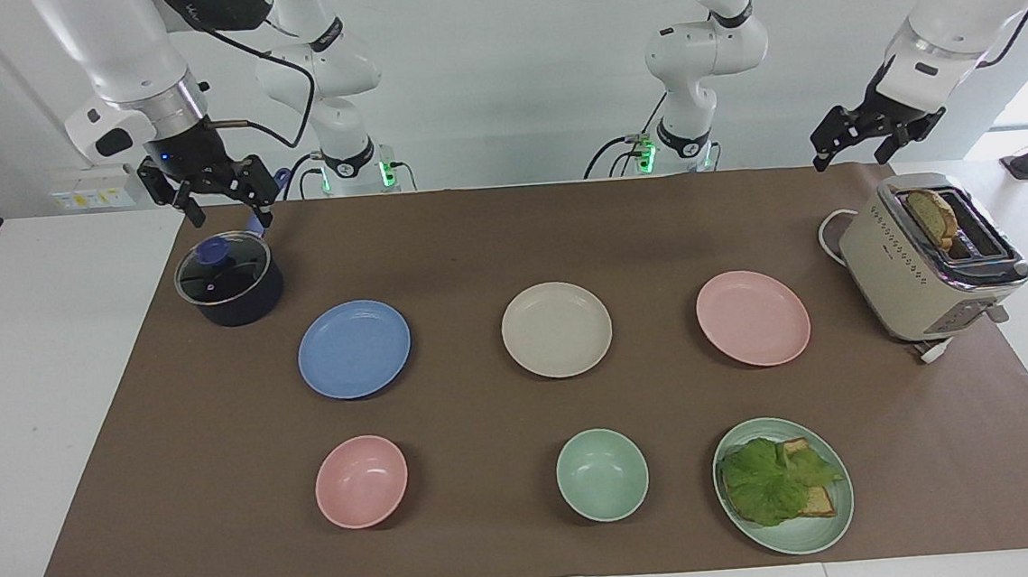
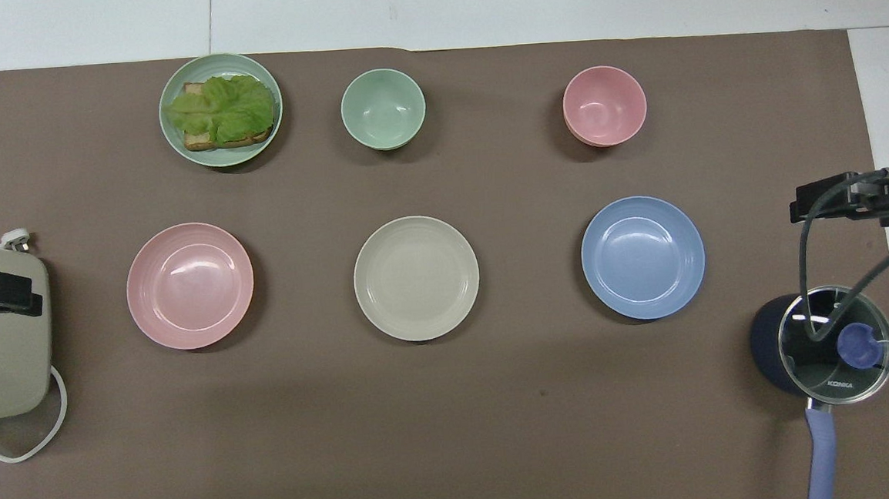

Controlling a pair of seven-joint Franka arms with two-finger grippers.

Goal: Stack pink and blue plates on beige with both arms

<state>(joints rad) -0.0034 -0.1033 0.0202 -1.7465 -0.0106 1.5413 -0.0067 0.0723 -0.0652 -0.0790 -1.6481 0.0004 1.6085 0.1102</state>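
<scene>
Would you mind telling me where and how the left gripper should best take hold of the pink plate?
Probably by the raised rim, coming down from above. The pink plate lies flat and empty on the mat, so only its low rim offers an edge: one finger inside, one outside. The rim toward the toaster seems best, since the left gripper hangs open at that end of the table.

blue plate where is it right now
The blue plate lies flat on the brown mat beside the beige plate, toward the right arm's end, near the dark pot.
</scene>
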